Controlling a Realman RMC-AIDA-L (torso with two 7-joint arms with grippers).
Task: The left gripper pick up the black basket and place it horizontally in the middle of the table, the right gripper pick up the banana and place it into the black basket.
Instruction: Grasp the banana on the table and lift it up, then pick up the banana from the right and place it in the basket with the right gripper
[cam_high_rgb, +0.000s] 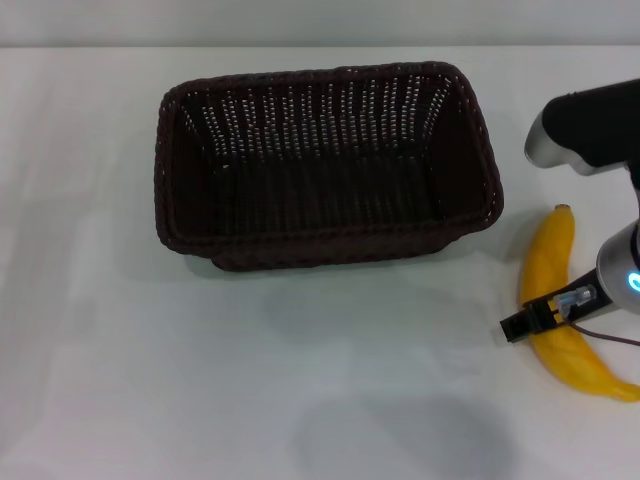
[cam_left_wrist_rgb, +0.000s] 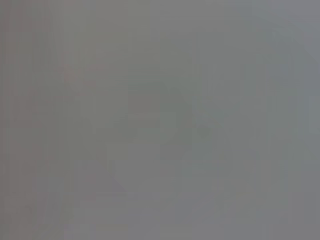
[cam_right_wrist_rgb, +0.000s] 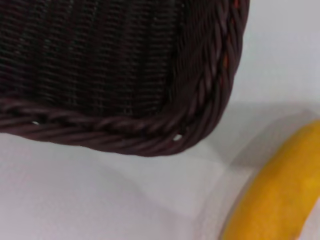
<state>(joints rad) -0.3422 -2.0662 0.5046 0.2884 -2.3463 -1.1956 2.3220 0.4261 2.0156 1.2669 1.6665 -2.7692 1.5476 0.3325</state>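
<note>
**Banana awaits its lift beside the basket**

Banana (cam_high_rgb: 556, 300) lies nearest, on the white surface (cam_high_rgb: 200, 380) just right of the black basket (cam_high_rgb: 320, 165), apart from it. Right end effector (cam_high_rgb: 530, 320) sits low across the banana's middle, judged placed for a pick; whether it is spread or pinching, I cannot tell. Black basket rests lengthwise and upright near mid-surface, open for the fruit. Left end effector is out of sight; its wrist view shows only blank grey.

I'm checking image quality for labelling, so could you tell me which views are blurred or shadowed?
Head view: sharp, soft shadows on the table below the black basket. Left wrist view: featureless grey blur. Right wrist view: the banana is out of focus, and the basket rim is softly focused.
</note>
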